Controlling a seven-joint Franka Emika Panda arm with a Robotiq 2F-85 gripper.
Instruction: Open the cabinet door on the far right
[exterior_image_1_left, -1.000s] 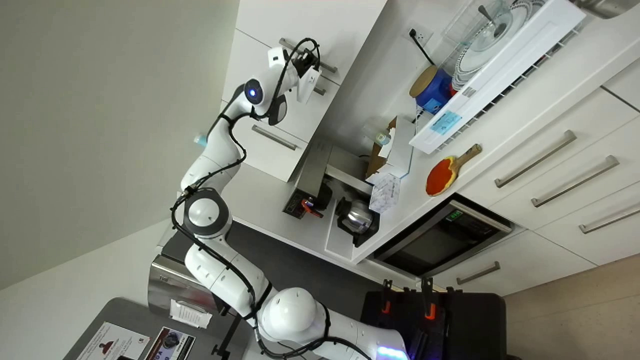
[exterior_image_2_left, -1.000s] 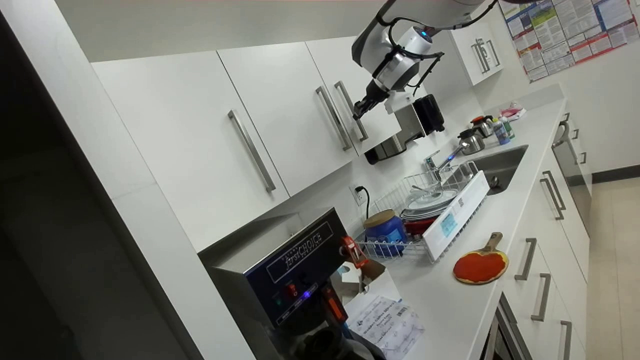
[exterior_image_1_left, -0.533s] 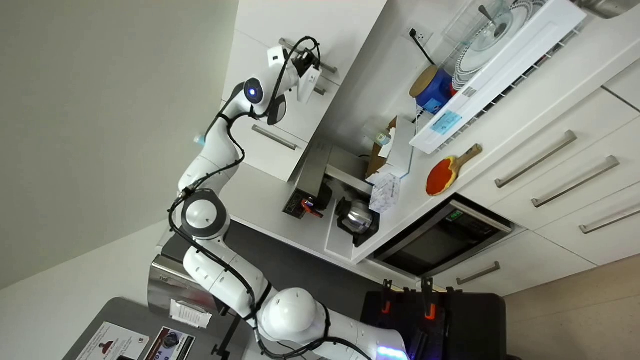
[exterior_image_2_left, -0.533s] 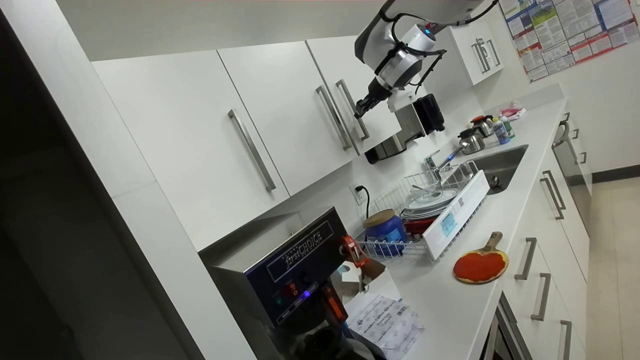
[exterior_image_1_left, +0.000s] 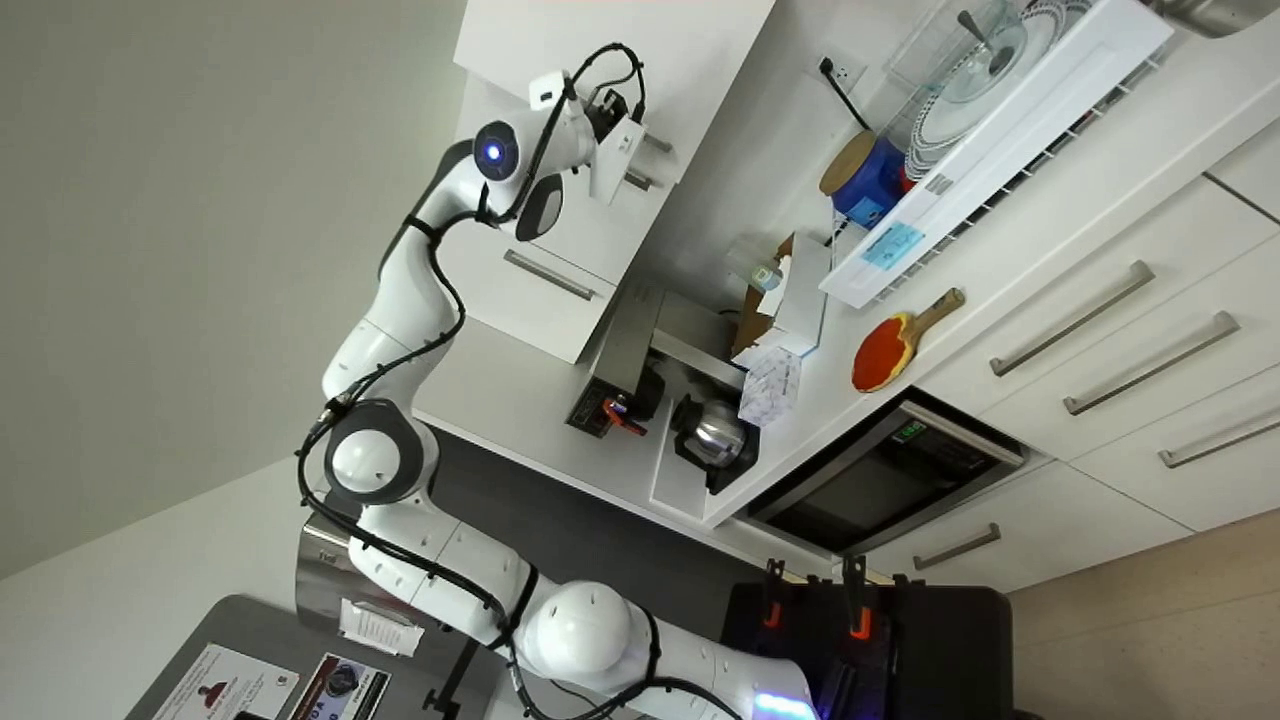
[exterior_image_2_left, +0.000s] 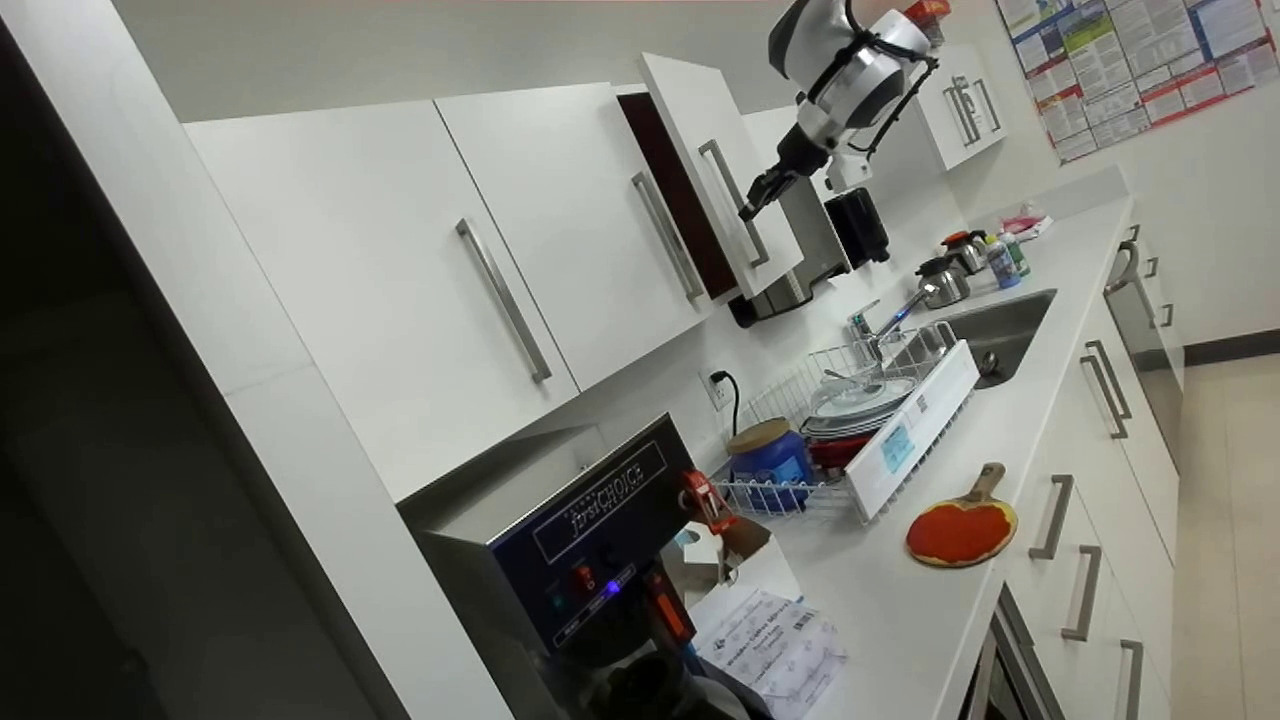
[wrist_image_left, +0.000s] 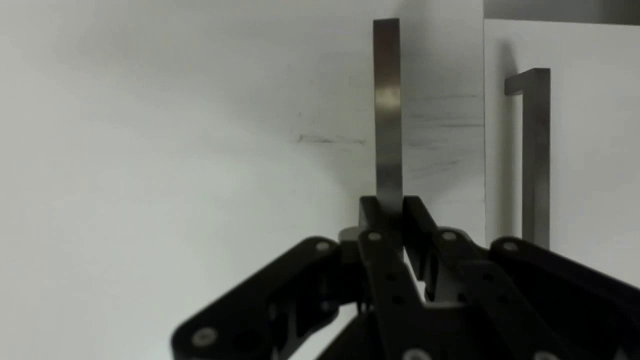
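Note:
The cabinet door (exterior_image_2_left: 700, 105) is a flat white wall-cabinet panel, standing partly open. A strip of dark brown interior (exterior_image_2_left: 680, 190) shows between it and the neighbouring door. Its silver bar handle (exterior_image_2_left: 722, 170) runs up from between the fingers in the wrist view (wrist_image_left: 387, 110). My gripper (wrist_image_left: 390, 210) is shut on this handle, one finger on each side. In an exterior view the gripper (exterior_image_2_left: 748, 213) is at the handle's lower half. In an exterior view the door (exterior_image_1_left: 690, 60) also shows, but the fingertips are hidden behind the wrist parts.
The neighbouring white door (exterior_image_2_left: 560, 200), shut, has its handle (exterior_image_2_left: 668, 235) close beside the open edge. It also shows at right in the wrist view (wrist_image_left: 590, 150). Below are a dish rack (exterior_image_2_left: 785, 500), a blue jar (exterior_image_2_left: 770, 468), a coffee machine (exterior_image_2_left: 590, 540) and a red-topped paddle (exterior_image_2_left: 960, 535).
The cabinet door was shut and has swung partly open, showing the brown interior. The gripper, holding the handle, has moved away from the neighbouring door, and the arm has drawn back with it.

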